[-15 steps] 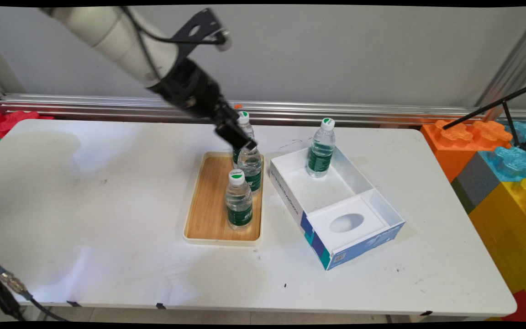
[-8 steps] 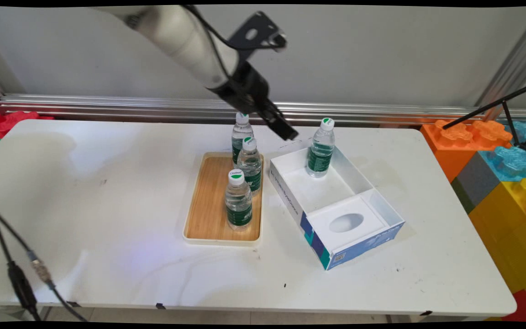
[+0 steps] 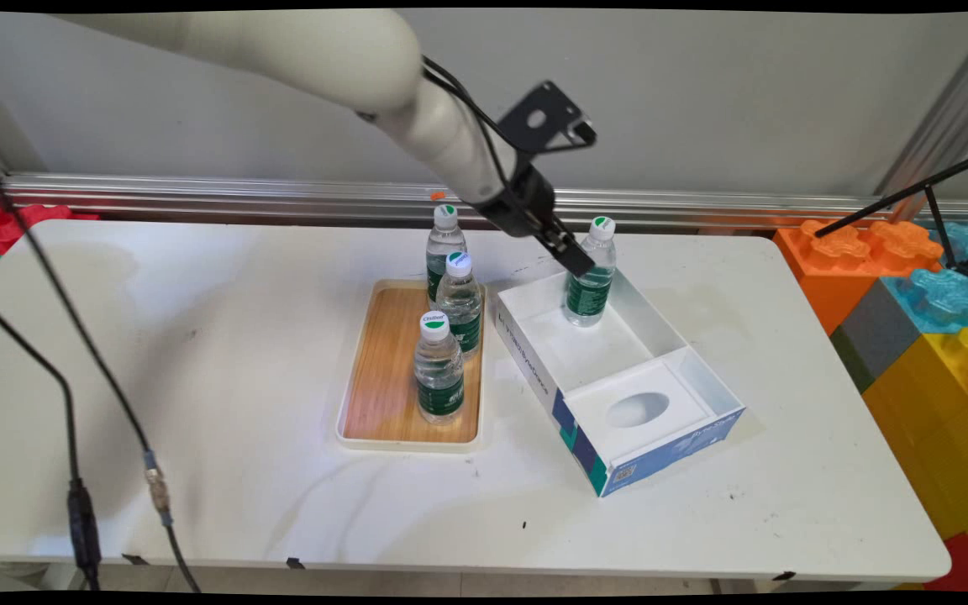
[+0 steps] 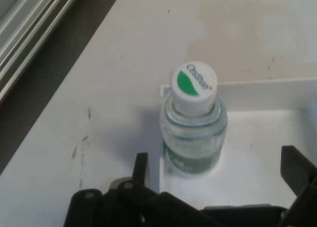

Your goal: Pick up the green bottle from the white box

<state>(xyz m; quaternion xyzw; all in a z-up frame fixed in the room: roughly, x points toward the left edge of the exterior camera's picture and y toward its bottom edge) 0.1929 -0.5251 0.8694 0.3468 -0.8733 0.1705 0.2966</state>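
Gripper (image 4: 215, 172) swung right since 0.5 s ago — off the wooden tray (image 3: 379, 378), now at the water bottle (image 3: 590, 273) standing in white box's (image 3: 707, 382) far corner; jaws open, not yet around it.

Table (image 3: 198, 336); tray (image 3: 383, 395); box (image 3: 618, 395).

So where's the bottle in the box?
In the main view the bottle stands upright in the far corner of the white box, right of the wooden tray, with the gripper beside it.
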